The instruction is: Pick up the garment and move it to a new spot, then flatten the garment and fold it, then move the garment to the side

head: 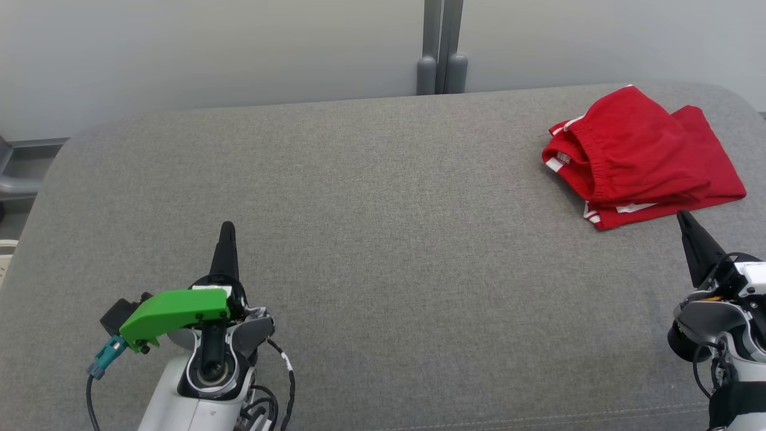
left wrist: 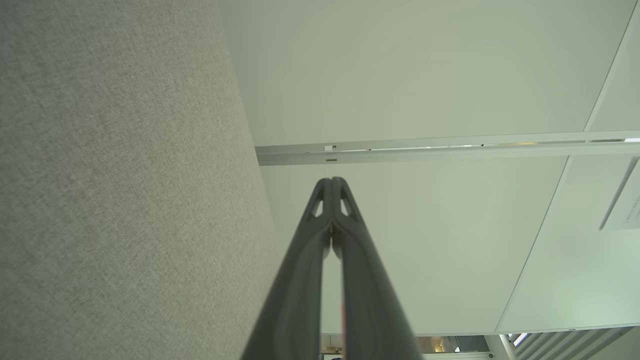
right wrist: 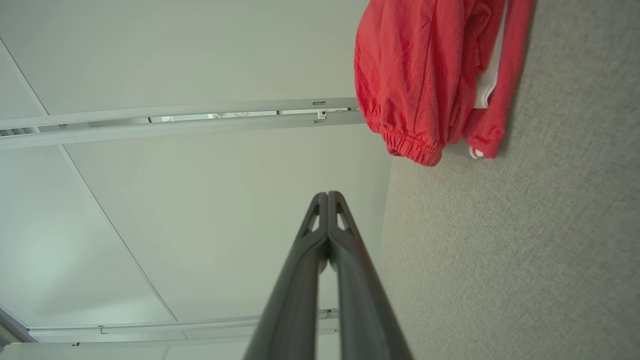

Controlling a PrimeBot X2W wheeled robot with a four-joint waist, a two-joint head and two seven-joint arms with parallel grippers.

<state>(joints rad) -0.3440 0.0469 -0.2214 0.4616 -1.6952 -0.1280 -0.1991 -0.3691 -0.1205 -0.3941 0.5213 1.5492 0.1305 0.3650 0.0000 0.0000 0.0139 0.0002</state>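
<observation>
The garment [head: 643, 155] is a red pair of shorts with white side stripes, lying folded at the far right of the grey fabric surface [head: 383, 239]. Its elastic waistband faces left. In the right wrist view the garment [right wrist: 430, 75] sits at the top, beyond the fingertips. My right gripper [head: 682, 216] is shut and empty, its tip just short of the garment's near edge. Far to the left, my left gripper [head: 227, 227] is also shut and holds nothing. Both wrist views show the fingers pressed together: left gripper [left wrist: 331, 181], right gripper [right wrist: 327, 195].
A pale wall with a grey vertical post [head: 441, 48] runs behind the surface. The surface's rounded back edge [head: 239, 108] lies close to the wall. A grey chair part [head: 15, 173] shows at the far left edge.
</observation>
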